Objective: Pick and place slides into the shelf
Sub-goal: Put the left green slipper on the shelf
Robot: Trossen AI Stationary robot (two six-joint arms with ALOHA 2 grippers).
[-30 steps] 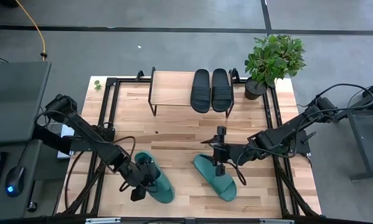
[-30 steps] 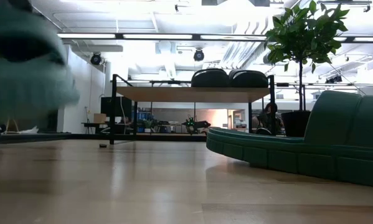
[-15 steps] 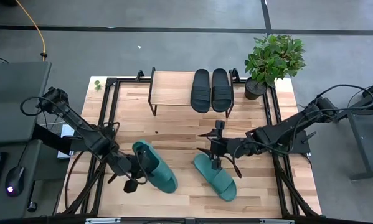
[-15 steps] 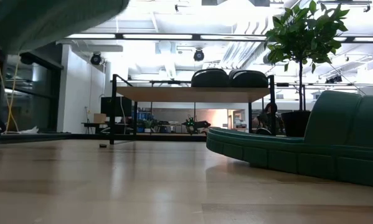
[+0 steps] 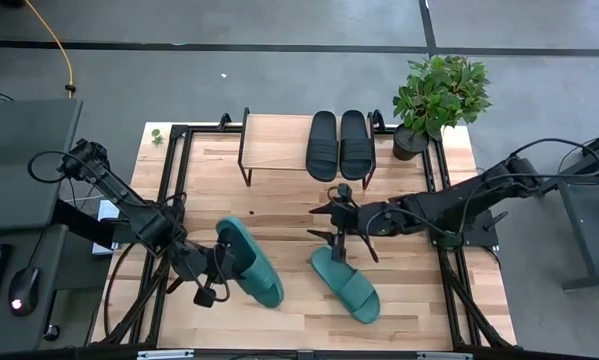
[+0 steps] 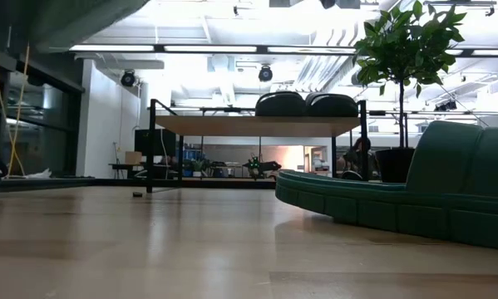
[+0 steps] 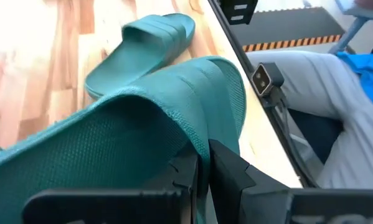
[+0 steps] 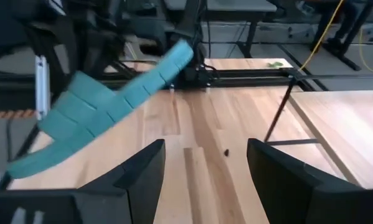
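Here, left end effector (image 5: 222, 272) clamped on lifted teal slide (image 5: 249, 262) — fingertips hidden, right end effector (image 5: 331, 222) apart, empty.

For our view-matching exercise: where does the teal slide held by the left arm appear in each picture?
High view: teal rubber slide, lower centre-left, held by left pincer.
Low view: blurred teal along top left edge.
Left wrist: fills foreground.
Right wrist: tilted, at left.
Shared landmark: wooden-topped shelf.

Setting: robotics lab or open workshop hall, probably. Evidence: grey concrete floor (image 5: 279, 90) with dark line markings; wooden desk (image 5: 289, 205) on black metal framing; ceiling strip lights (image 6: 190, 48); neighbouring workstation with mouse (image 5: 19, 303); potted plant (image 5: 437, 95).
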